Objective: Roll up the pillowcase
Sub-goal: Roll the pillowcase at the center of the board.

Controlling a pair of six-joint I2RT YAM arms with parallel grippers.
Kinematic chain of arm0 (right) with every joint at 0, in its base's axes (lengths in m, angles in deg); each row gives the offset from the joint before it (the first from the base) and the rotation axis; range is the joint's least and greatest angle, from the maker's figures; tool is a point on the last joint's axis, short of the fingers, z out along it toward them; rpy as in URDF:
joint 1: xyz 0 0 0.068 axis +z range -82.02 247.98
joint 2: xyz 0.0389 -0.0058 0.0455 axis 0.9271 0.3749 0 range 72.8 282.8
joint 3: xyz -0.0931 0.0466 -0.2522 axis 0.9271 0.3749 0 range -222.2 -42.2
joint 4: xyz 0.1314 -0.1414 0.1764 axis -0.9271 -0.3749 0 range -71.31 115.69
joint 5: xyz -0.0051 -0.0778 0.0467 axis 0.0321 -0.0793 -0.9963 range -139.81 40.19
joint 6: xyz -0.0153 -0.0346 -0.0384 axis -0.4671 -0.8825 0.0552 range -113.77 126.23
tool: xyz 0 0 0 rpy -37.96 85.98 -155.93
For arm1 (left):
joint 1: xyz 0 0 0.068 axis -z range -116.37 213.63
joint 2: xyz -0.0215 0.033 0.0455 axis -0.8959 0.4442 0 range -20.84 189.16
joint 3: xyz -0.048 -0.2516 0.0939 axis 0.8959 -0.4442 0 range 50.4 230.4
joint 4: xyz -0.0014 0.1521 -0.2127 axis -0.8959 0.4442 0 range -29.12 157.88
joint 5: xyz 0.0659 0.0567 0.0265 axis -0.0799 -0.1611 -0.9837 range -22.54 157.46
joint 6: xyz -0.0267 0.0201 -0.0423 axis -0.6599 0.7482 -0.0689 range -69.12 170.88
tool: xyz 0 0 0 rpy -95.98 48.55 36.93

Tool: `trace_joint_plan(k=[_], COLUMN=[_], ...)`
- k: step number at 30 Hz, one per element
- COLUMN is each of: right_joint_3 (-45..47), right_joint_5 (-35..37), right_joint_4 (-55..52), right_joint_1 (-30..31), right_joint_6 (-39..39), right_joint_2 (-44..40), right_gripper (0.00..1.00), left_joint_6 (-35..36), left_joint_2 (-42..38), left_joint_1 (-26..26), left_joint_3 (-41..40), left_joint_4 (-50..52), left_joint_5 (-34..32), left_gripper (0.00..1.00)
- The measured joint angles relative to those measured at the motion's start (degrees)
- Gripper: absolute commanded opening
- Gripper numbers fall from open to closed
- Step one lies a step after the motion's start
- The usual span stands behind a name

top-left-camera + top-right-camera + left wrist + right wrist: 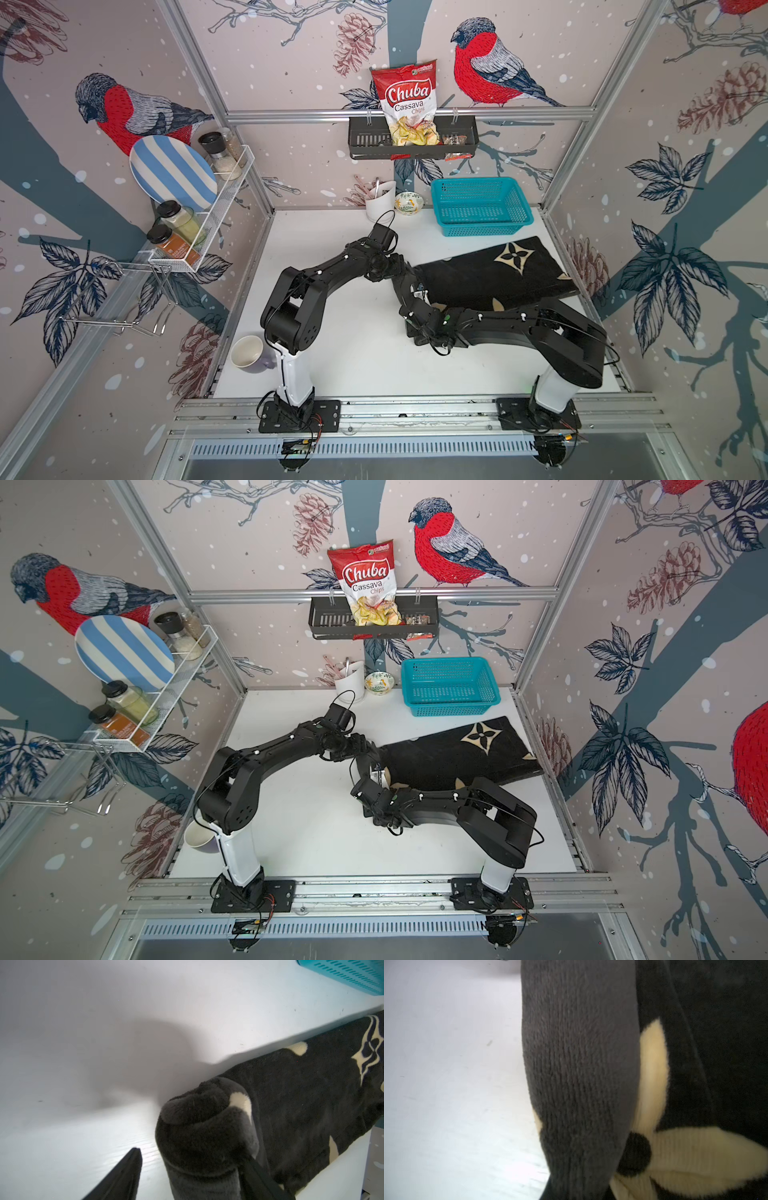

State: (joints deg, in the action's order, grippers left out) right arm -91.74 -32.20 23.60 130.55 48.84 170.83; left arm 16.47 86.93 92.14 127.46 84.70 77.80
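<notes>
Black plush pillowcase (pixel 494 276) lies partly rolled on the table (pixel 353 353), just in front of the basket (pixel 482 208) and not touching it. Left gripper (pixel 191 1155) straddles the back end of the roll, its fingers (pixel 128 1167) wide apart, one clear of the cloth. Right gripper (pixel 415 291) is at the front end, fingers closed on the cloth.

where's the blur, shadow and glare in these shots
Left wrist view: a broad soft shadow spreads over the table beside the pillowcase, with a bright glare patch nearer the camera. Right wrist view: the cloth fills much of the frame at close range and its cream flower looks soft. In both top views: sharp focus, but the wide-angle lens splays the frame posts outward.
</notes>
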Motion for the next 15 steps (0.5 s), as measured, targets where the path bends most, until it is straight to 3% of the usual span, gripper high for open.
trace_joint_plan(k=[9,15], right_joint_3=[18.5,25.5], right_joint_5=[-23.5,-35.9], right_joint_4=[25.3,37.1], right_joint_1=[-14.0,-22.3], right_joint_6=[8.9,14.0], right_joint_2=[-7.1,-7.3], right_gripper=[0.0,0.0], left_joint_6=[-0.2,-1.4], left_joint_2=[-3.6,-0.7], left_joint_1=[0.3,3.6], left_joint_3=[-5.4,-3.3], left_joint_4=[-1.7,-5.4], left_joint_5=[1.6,3.7], left_gripper=[0.74,0.74])
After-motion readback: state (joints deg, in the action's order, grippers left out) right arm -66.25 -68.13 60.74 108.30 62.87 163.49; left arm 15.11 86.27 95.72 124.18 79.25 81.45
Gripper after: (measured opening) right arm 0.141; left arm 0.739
